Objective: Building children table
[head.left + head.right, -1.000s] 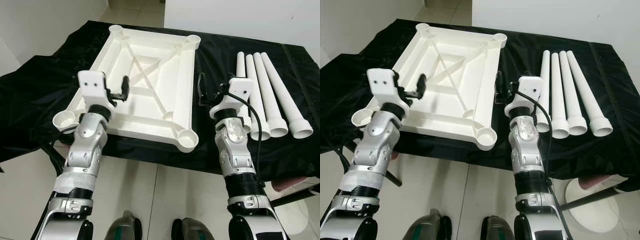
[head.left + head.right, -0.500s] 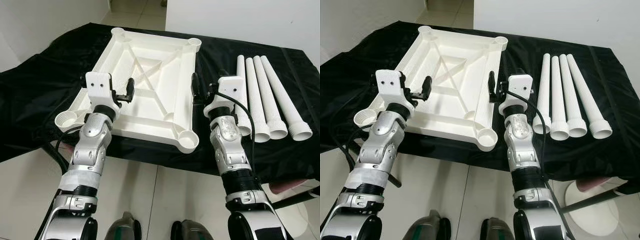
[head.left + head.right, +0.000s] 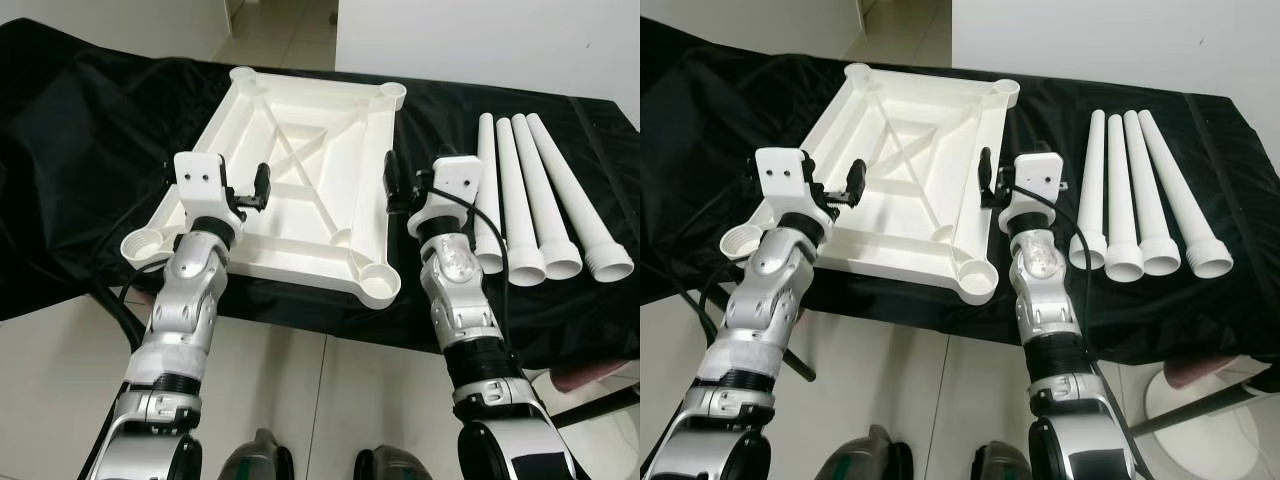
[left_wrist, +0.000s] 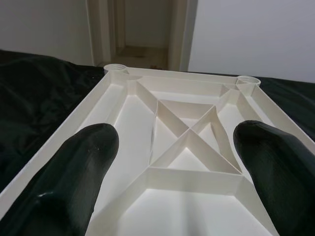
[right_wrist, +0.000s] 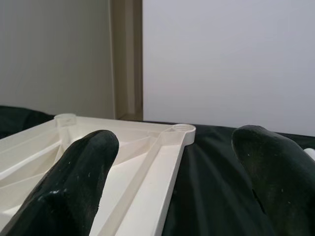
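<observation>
One white table top is lying upside down on the black cloth that is covering the bench, its ribbed underside turned up and its long axis running from the bench's near edge toward the far edge. Four round leg sockets are counted at its corners; the near left socket is resting on the cloth short of the near edge, and the near right socket is sitting close to that edge.

Four white table legs are laid side by side toward the bench's right end, apart from the table top. Their long axes are running near to far and fanning out slightly, with the flared wide ends pointing at the near edge and the narrow ends at the far edge.

Compared with a second ago, both arms are being held in about the same place. The left gripper is now hovering over the table top's near left part, and the right gripper is now being held just above the table top's right rim. The head views have also shifted somewhat.

Both grippers' fingers are spread wide in the wrist views, and nothing is being held by either.
</observation>
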